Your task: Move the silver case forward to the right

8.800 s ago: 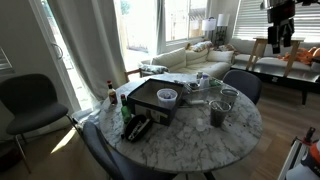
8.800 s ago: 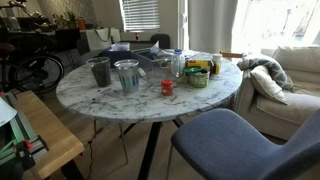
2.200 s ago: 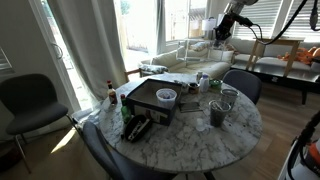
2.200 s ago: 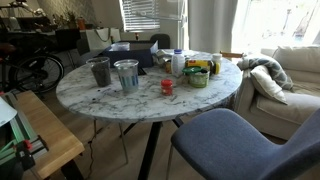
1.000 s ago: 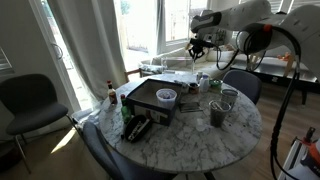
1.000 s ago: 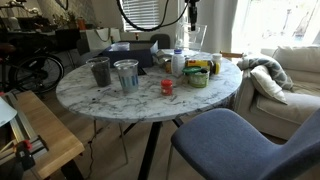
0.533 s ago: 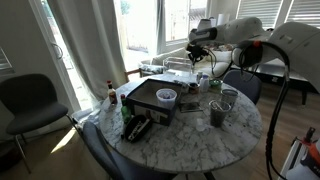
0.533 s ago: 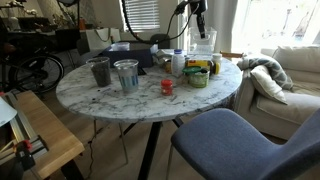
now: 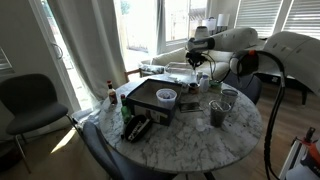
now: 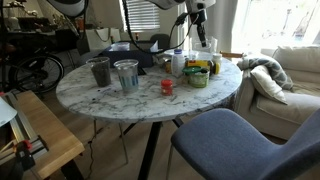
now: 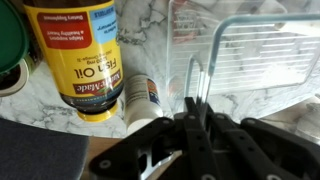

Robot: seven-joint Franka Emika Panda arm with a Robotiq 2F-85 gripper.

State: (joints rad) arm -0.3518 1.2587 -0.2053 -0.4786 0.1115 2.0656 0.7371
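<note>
The silver case (image 11: 262, 52) is a pale, see-through box with a clear plastic rim, lying on the marble at the upper right of the wrist view. In an exterior view it stands at the table's far side (image 10: 207, 47), partly behind the arm. My gripper (image 11: 197, 112) is shut, its black fingers closed on the case's near left edge, where its clear plastic rim (image 11: 196, 78) rises between them. Both exterior views show the gripper (image 9: 200, 63) (image 10: 199, 33) low over that side of the table.
A yellow oil bottle (image 11: 75, 55) and a small white bottle (image 11: 146, 100) lie close on the left of the gripper. The round marble table (image 10: 120, 105) also bears glasses (image 10: 126, 75), a green bowl (image 10: 197, 77), a red cup (image 10: 167, 87) and a black tray (image 9: 150, 100). Chairs surround it.
Over the last several seconds the arm has come down and in toward the silver case at the table's far side. The gripper went from open to shut.
</note>
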